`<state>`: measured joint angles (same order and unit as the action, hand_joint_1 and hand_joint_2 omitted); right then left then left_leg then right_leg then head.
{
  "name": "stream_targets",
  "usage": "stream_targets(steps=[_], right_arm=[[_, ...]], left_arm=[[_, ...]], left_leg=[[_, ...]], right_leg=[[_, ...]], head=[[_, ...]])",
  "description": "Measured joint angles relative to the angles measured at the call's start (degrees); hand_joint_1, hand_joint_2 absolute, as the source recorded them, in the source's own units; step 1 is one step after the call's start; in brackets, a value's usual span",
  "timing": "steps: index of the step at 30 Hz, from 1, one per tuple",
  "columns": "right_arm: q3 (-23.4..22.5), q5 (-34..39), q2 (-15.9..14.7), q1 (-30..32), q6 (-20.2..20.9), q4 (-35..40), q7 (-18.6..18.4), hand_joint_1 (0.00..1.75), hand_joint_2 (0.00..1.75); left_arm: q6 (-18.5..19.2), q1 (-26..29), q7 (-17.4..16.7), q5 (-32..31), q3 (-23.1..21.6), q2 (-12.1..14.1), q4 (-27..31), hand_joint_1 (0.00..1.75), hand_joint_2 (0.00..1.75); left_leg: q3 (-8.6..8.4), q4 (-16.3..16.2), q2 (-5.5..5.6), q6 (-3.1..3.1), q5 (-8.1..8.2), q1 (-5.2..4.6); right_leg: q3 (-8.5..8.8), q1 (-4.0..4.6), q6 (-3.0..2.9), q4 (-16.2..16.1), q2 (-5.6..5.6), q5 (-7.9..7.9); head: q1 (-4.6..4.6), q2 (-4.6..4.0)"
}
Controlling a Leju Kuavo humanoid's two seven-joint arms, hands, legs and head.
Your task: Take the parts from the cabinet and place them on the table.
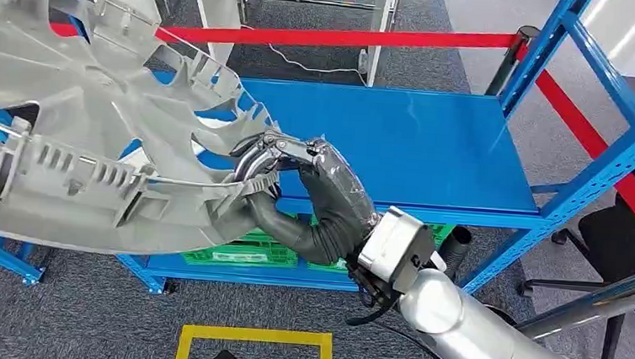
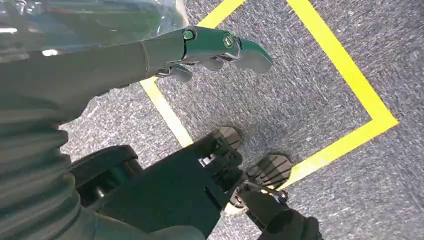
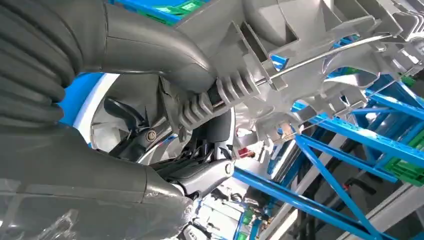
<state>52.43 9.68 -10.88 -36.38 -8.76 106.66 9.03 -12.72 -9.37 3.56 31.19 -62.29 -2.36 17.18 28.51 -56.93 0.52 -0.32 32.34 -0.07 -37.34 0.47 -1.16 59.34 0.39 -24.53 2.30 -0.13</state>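
Head view: right hand point(image 1: 297, 186) grips rim of grey wheel cover point(image 1: 89, 138), at 9 o'clock from blue shelf point(image 1: 409, 144). Left hand point(image 2: 200, 47) holds nothing, fingers extended over yellow floor tape point(image 2: 345, 75).

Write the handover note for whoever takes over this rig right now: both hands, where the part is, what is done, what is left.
Right hand: grips the rim of the big grey plastic part, which it holds up in front of the blue shelf.
Left hand: holds nothing, fingers extended, hanging over the carpet by the yellow floor tape.
Done: part is off the shelf and in hand.
Left: carry it to the table and set it down.
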Motion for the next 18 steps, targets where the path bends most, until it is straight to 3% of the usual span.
stream_targets(steps=[18], right_arm=[[0.4,-2.1,0.0,0.1,-0.5,0.0,-1.6,1.75,1.75]], left_arm=[[-0.4,0.2,0.1,1.7,0.0,0.0,0.0,0.0,1.75]], left_leg=[[0.0,0.0,0.0,0.0,0.0,0.0]], right_leg=[[0.0,0.0,0.0,0.0,0.0,0.0]], head=[[-0.02,0.0]])
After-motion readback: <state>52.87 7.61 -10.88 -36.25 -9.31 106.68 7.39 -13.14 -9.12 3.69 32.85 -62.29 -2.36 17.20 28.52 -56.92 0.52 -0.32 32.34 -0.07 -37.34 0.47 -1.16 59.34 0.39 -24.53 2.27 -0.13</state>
